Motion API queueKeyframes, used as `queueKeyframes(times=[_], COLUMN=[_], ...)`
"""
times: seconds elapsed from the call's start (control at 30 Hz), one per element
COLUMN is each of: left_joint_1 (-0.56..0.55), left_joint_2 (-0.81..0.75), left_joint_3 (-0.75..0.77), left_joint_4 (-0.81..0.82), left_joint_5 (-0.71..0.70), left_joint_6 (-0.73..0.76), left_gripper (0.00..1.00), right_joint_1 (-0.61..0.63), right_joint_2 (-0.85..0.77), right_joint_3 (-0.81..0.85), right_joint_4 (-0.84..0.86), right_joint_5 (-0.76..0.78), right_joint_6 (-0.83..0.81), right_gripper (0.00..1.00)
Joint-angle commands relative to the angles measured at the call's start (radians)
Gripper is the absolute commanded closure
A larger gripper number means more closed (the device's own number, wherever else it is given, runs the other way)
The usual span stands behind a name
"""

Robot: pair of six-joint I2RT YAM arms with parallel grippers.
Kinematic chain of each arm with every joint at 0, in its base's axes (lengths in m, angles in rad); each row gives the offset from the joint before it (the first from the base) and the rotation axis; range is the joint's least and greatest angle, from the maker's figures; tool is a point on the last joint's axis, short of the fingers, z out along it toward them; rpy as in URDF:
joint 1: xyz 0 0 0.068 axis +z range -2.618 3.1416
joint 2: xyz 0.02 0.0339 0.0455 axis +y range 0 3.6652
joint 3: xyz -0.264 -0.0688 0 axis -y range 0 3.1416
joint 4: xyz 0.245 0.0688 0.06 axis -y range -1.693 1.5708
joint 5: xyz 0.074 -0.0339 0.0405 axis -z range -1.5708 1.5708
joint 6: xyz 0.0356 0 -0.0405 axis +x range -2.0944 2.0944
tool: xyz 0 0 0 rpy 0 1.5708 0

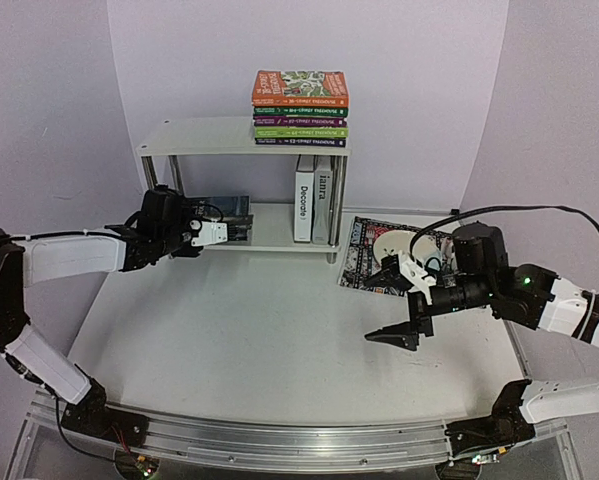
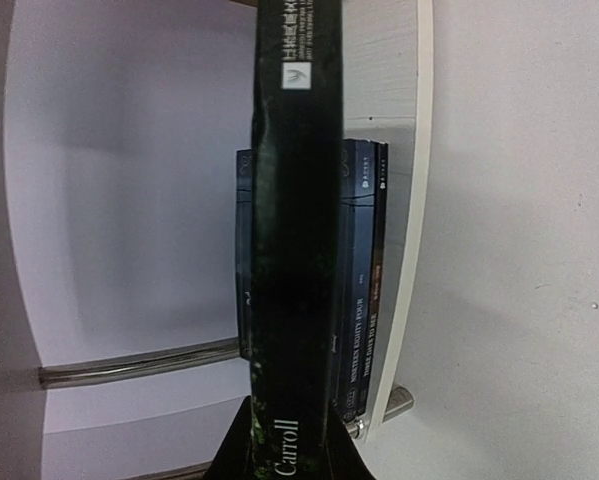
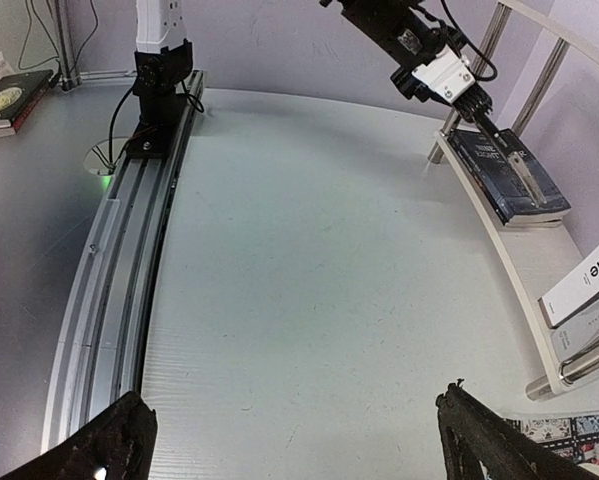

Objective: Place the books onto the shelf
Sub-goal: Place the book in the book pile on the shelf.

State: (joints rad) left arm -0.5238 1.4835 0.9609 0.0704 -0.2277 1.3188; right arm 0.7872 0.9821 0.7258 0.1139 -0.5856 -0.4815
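Dark green and nearly black, the book (image 2: 294, 250) sits clamped in my left pincer (image 1: 214, 232), jaws drawn in narrow on its spine end, where the word "Carroll" shows. I hold it flat at the left end of the lower board of the shelf (image 1: 229, 135), right over a stack (image 3: 509, 175) of dark books lying there. I cannot tell whether it rests on them.

The shelf stands at the far edge of the table (image 1: 259, 330), toward the left end. On its top board, at the right end, lie the Treehouse paperbacks (image 1: 300, 108) in a flat pile. Below them, Decorate (image 1: 304, 197) and ianra (image 1: 322, 195) stand upright side by side at the right end of the lower board.

My right pincer (image 1: 377, 310) hangs over the table toward its right edge, jaws spread wide with nothing between them, just in front of the mat (image 1: 364, 260).
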Motion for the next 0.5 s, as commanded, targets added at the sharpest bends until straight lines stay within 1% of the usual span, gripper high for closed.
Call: queueKeyframes(times=[0.0, 0.17, 0.47], left_joint_1=[0.019, 0.027, 0.072], left_joint_2=[0.078, 0.163, 0.184], left_joint_3=[0.130, 0.177, 0.195], left_joint_4=[0.158, 0.205, 0.240], left_joint_5=[0.071, 0.031, 0.097], left_joint_6=[0.027, 0.052, 0.052], left_gripper=[1.00, 1.00, 1.00], right_joint_1=[0.003, 0.003, 0.003], right_joint_2=[-0.016, -0.044, -0.057], right_joint_3=[0.015, 0.008, 0.004], right_joint_4=[0.030, 0.028, 0.026], right_joint_5=[-0.035, -0.020, -0.005], right_joint_6=[0.032, 0.047, 0.050], right_gripper=[0.02, 0.02, 0.02])
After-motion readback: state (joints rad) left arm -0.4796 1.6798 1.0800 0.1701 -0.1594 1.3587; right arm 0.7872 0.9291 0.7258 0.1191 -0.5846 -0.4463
